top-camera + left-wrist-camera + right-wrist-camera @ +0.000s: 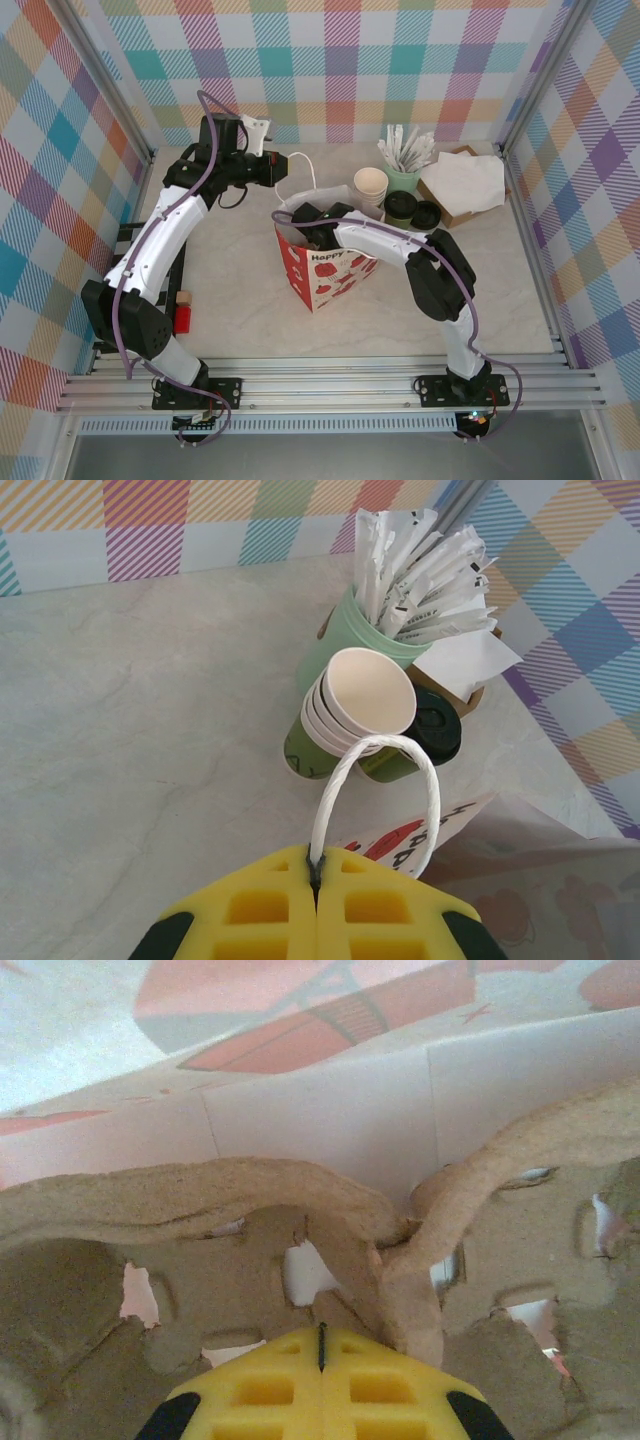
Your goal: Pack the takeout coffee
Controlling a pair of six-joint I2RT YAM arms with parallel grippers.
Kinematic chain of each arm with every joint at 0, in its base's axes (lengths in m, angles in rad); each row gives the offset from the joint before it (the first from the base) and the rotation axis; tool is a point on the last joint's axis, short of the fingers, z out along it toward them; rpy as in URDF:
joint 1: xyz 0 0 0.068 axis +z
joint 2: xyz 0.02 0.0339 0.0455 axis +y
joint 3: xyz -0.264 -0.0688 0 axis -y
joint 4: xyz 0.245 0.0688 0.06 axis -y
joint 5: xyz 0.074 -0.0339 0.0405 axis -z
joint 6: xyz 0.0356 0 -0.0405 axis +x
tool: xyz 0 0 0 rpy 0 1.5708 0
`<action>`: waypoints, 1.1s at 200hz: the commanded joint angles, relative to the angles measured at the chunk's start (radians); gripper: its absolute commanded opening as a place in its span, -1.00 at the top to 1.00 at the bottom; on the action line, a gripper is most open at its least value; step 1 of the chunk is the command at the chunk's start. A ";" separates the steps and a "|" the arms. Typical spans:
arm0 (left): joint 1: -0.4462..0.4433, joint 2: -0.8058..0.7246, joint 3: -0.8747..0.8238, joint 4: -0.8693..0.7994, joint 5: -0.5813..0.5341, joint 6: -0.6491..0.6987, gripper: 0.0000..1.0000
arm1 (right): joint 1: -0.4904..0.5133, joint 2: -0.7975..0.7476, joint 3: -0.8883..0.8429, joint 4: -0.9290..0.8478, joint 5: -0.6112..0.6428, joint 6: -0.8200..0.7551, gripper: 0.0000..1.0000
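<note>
Your left claw (318, 880) clamped on bag handle (385, 740) | your right claw (320, 1332) pressed together inside paper bag (320, 275) | takeout coffee (401, 207) on tabletop (230, 280), apart from both.

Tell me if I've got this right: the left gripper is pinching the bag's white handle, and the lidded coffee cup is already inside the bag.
Not quite. The left gripper does pinch the bag's white handle, but the lidded coffee cup stands on the table outside the bag, beside the stack of empty cups. The left wrist view shows it.
</note>
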 commanded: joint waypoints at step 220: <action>-0.007 -0.005 0.011 -0.036 0.053 0.024 1.00 | 0.009 -0.215 -0.045 0.066 0.021 -0.091 -0.03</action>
